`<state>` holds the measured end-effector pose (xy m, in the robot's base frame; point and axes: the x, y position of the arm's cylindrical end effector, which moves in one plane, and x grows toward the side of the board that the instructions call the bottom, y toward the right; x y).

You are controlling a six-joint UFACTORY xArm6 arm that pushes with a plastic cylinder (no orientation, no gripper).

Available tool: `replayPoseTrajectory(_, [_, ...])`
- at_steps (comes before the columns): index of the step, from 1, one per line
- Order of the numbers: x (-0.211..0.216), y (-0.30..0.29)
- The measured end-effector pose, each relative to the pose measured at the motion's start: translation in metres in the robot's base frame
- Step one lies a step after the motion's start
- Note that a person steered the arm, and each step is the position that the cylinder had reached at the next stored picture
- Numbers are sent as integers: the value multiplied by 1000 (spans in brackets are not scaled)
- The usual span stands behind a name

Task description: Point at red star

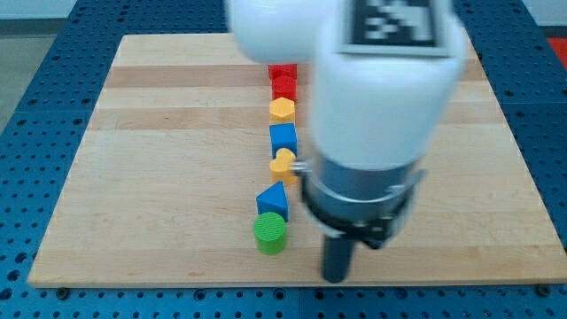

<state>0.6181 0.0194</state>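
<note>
A column of blocks runs down the middle of the wooden board (pixel 159 159). From the view's top: a red block (pixel 283 73), its shape partly hidden by the arm, a second red block (pixel 284 88), a yellow hexagon (pixel 282 109), a blue block (pixel 283 138), a yellow block (pixel 283 165), a blue triangle (pixel 274 200) and a green cylinder (pixel 270 232). Which red block is the star I cannot tell. My tip (pixel 335 277) is at the view's bottom, to the right of the green cylinder and apart from it, far below the red blocks.
The large white and grey arm body (pixel 381 106) covers the board's middle right and hides part of the view's top. A blue perforated table (pixel 35 106) surrounds the board.
</note>
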Motion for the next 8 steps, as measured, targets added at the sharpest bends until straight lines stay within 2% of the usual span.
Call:
replayPoseTrajectory(1, [1,-61])
replayPoseTrajectory(2, [-24,-107])
replayPoseTrajectory(3, [-81,-132])
replayPoseTrajectory(5, [-204,-141])
replayPoseTrajectory(8, [-345,-137])
